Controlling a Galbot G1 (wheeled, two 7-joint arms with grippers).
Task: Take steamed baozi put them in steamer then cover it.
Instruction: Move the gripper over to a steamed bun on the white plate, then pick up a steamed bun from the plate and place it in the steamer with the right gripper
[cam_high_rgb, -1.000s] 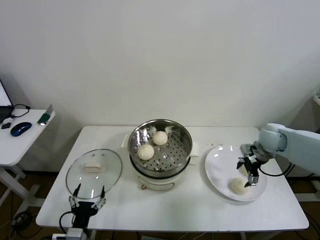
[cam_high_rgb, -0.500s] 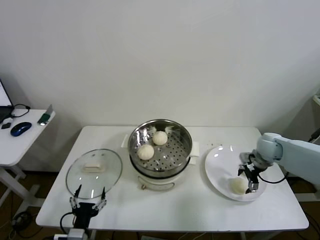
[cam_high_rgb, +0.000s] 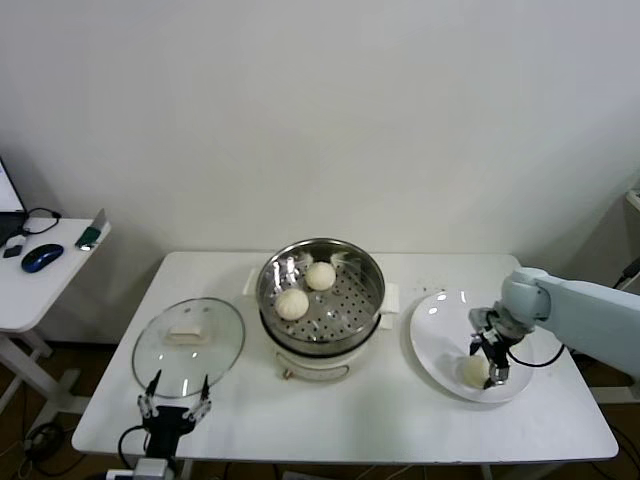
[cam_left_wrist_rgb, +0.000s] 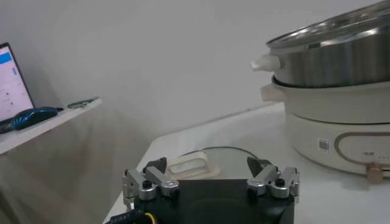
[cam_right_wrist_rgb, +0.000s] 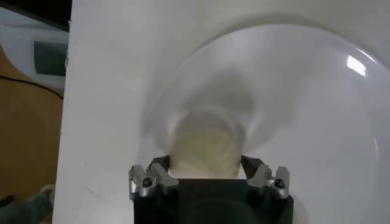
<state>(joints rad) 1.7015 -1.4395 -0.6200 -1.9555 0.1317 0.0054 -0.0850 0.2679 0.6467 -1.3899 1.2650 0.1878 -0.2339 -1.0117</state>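
Head view, lower right: the right gripper is down on the white plate, its jaws spread wide on either side of one steamed baozi (whether the pads touch it cannot be told). Two more buns lie on the perforated tray of the steamer, centre frame. The cover rests on the table at lower left, with the left gripper parked just below it, jaws open and empty.

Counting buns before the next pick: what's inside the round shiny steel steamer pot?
Two cream-white baozi sit on the perforated tray inside the steamer pot, uncovered. Its near wall hides the tray's front edge; below the tray is not visible.
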